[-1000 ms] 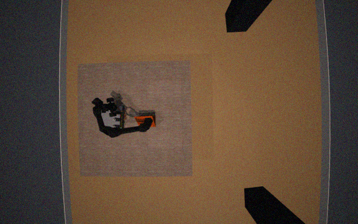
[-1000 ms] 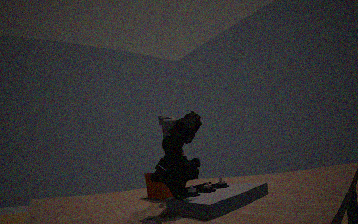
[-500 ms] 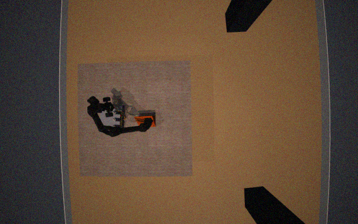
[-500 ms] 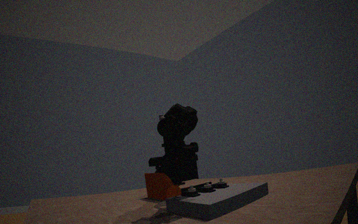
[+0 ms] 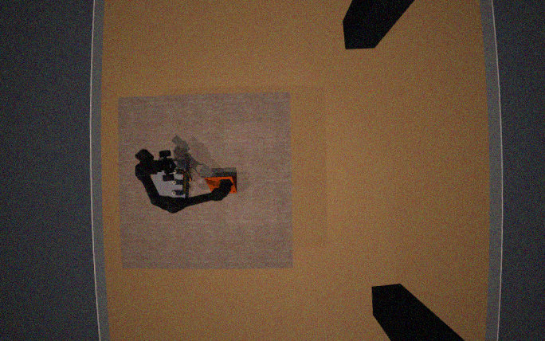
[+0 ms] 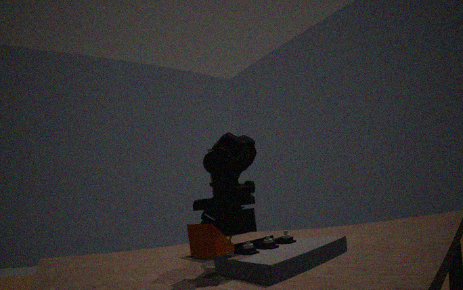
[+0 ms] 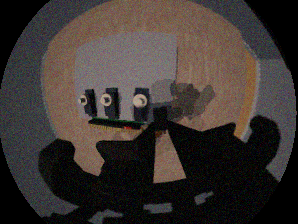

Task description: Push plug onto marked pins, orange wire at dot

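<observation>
The grey holder (image 5: 162,186) (image 6: 300,251) (image 7: 125,60) carries several black servos with pale round horns; one servo (image 7: 109,101) is in the middle of the row. A dark strip with a row of thin pins (image 7: 107,126) runs along its near edge, with a small red band (image 7: 127,128) toward the gripper's side. My gripper (image 7: 160,124) is shut on the dark plug (image 7: 160,113), just beyond the end of the pin row in the wrist view. Small orange-red bits, perhaps wires, show below the fingertips. The plug's holes and the dot cannot be made out. The arm hides the fingertips in the exterior view.
An orange wedge block (image 5: 213,182) (image 6: 204,240) stands beside the holder, under the arm's base in the top view. The wooden-look mat (image 5: 241,233) lies on the orange-brown floor area (image 5: 401,168). Two black beams (image 5: 363,29) (image 5: 405,311) reach in from the right.
</observation>
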You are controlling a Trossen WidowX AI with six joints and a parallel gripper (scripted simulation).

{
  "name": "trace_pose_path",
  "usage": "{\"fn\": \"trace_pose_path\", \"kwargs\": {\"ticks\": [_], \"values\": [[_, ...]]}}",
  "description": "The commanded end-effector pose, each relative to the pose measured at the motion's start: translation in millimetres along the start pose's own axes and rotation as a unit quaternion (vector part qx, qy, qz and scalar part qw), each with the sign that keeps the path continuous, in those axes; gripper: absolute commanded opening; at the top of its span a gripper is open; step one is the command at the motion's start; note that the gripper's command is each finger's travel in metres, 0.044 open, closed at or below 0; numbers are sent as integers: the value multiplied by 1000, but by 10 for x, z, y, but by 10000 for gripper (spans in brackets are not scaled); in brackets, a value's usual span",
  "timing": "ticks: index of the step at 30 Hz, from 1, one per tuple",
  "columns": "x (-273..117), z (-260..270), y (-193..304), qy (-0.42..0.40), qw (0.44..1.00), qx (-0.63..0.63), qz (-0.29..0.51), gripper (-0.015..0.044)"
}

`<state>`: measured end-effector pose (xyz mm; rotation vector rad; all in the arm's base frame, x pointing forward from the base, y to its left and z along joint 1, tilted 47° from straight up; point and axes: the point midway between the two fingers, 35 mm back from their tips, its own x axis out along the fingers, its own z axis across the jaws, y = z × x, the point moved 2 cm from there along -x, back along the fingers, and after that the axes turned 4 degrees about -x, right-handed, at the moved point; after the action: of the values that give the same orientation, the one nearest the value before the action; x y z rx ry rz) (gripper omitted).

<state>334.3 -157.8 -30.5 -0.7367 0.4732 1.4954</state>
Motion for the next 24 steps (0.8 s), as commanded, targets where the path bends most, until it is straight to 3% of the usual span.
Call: {"fn": "trace_pose_path", "kwargs": {"ticks": [1, 24], "values": [[-32, 80, 95, 3, 1000, 12, 1, 0], [-18, 637, 681, 1, 998, 66, 2, 0]]}}
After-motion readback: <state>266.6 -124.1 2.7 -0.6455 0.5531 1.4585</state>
